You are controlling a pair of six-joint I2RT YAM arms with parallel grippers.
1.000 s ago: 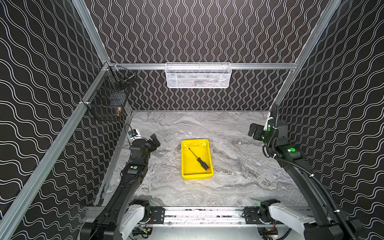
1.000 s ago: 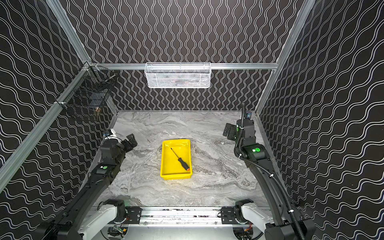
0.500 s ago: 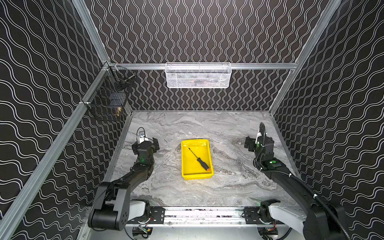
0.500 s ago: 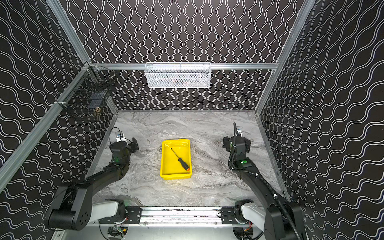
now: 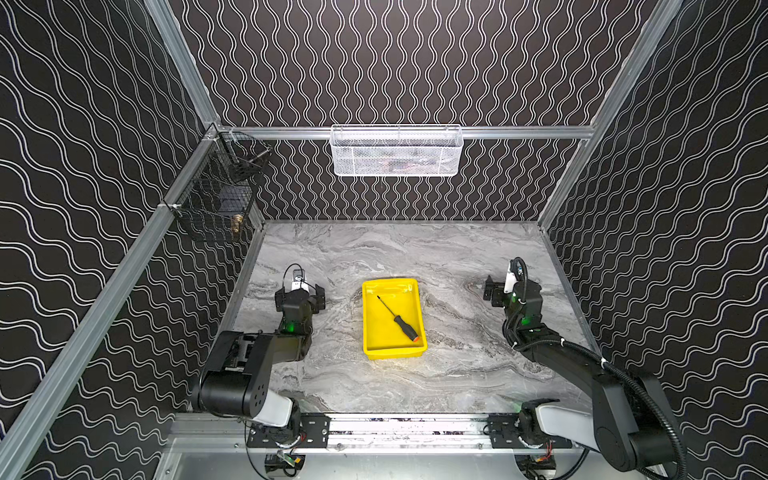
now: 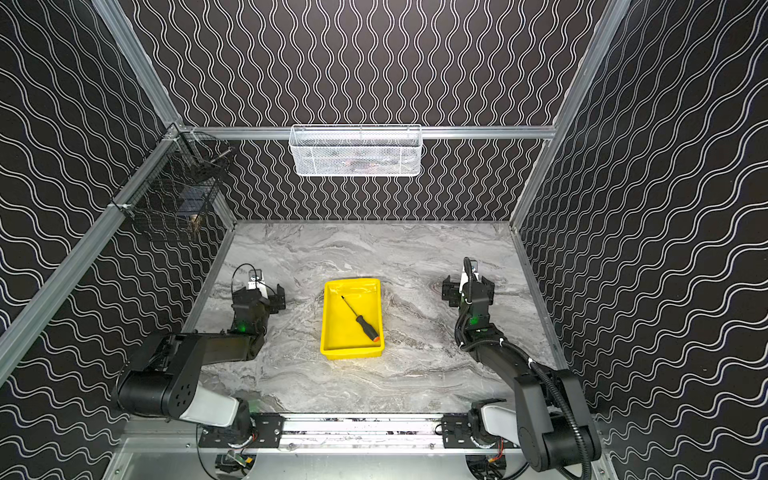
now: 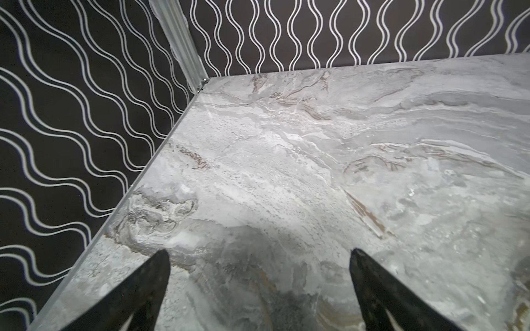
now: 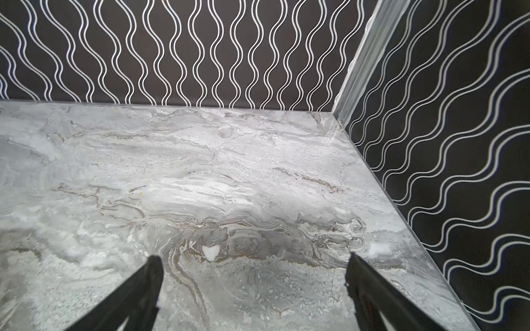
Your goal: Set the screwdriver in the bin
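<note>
The screwdriver [image 5: 398, 319] [image 6: 360, 318] lies slantwise inside the yellow bin [image 5: 369, 328] [image 6: 329, 328] at the middle of the marble table, orange cap toward the front right corner. My left gripper [image 5: 300, 291] [image 6: 262, 291] rests low on the table to the left of the bin, open and empty. My right gripper [image 5: 503, 286] [image 6: 468, 286] sits low to the right of the bin, also open and empty. In both wrist views the left gripper [image 7: 258, 255] and the right gripper [image 8: 253, 259] show spread fingers over bare marble; bin and screwdriver are out of those views.
A white mesh basket [image 5: 396, 150] [image 6: 355, 150] hangs on the back wall rail. A black wire basket [image 5: 218, 199] [image 6: 174, 195] hangs on the left wall. Patterned walls close in the table on three sides; a metal rail [image 5: 395, 428] runs along the front.
Both arms have folded down and drawn back from raised poses to low positions on either side of the bin. The screwdriver and bin have not moved.
</note>
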